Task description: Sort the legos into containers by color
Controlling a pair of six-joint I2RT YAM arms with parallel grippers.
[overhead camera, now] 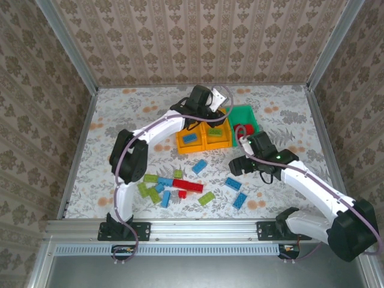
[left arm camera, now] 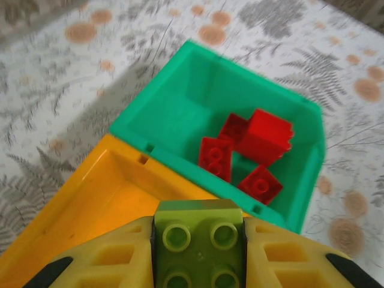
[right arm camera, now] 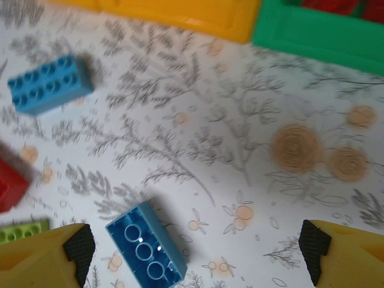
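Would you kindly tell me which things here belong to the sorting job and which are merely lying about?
Job: green brick in left pincer; loose bricks; red bricks in the green bin; two orange bins.
Not the job: flowered table cover; metal rail; papered walls.

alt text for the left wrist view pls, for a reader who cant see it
The left claw grips a lime green brick between its yellow fingers, over an orange-yellow bin. Joined to that bin's far side is a green bin holding several red bricks, on a table covered in a leaf pattern.
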